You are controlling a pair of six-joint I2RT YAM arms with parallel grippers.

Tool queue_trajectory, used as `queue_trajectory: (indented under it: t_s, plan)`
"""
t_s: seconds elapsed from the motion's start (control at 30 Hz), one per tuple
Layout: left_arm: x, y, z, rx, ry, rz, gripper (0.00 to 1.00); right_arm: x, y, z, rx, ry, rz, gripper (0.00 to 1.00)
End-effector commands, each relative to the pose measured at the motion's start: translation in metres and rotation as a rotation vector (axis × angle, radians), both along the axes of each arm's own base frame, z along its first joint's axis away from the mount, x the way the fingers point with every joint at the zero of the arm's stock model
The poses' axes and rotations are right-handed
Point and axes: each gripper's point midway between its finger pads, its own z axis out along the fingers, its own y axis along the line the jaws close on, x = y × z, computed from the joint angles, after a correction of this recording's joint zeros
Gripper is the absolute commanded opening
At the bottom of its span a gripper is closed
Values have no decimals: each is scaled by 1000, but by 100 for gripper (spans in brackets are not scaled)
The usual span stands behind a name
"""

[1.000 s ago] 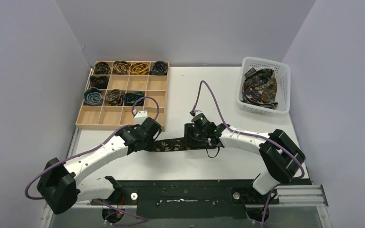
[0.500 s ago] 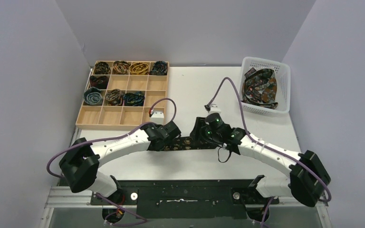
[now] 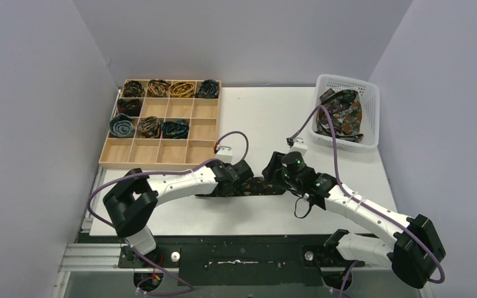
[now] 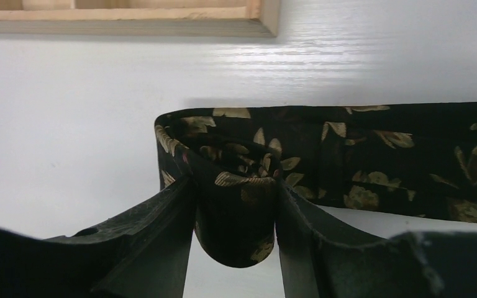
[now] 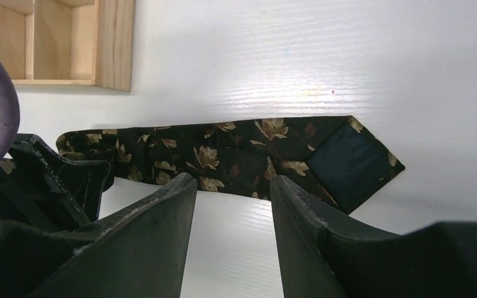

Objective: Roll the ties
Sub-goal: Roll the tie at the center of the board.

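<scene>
1. Left gripper: the jaws are pressed onto a folded-over end of the tie. The dark fabric with gold leaves fills the gap and touches both fingers.
2. Right gripper: the jaws stand spread with nothing between them. White table shows through the gap. The gripper hangs just near of the tie.
3. Tie position: one strip lies flat on the table, running left to right between the two grippers at mid-table. Its wide pointed end, with the plain dark lining turned up, lies on the right gripper's side. The folded end is on the left gripper's side.
4. Tray: a wooden compartment tray sits at the far left of the table, apart from the flat tie. Eight rolled ties occupy single compartments in its three far rows. The nearest row holds none.
5. Basket: a white mesh basket sits at the far right corner and holds loose ties in a heap.
</scene>
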Motion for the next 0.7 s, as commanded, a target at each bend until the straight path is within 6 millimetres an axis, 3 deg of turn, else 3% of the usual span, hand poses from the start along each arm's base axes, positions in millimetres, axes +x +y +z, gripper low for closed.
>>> queue_trajectory:
  t_s: [0.0,0.2,0.3,0.4,0.5,0.6,0.67]
  plan:
    - [10,-39,2,-114,-3,-36,48,4,-6,3,21,-13,-38,48]
    - [6,-65,-4,-230,47,-74,63,3,-4,-5,37,14,-20,49]
    - [6,-78,14,-318,35,-100,68,4,3,-5,78,18,17,51]
    - [6,-84,44,-427,-21,-127,72,4,17,2,154,-5,91,55]
    - [1,-70,64,-528,-75,-124,86,5,35,11,221,-69,194,67]
    - [-1,-46,76,-632,-107,-92,89,2,52,17,241,-131,315,72]
    - [-1,-20,80,-685,-124,-43,90,2,65,24,222,-238,426,75]
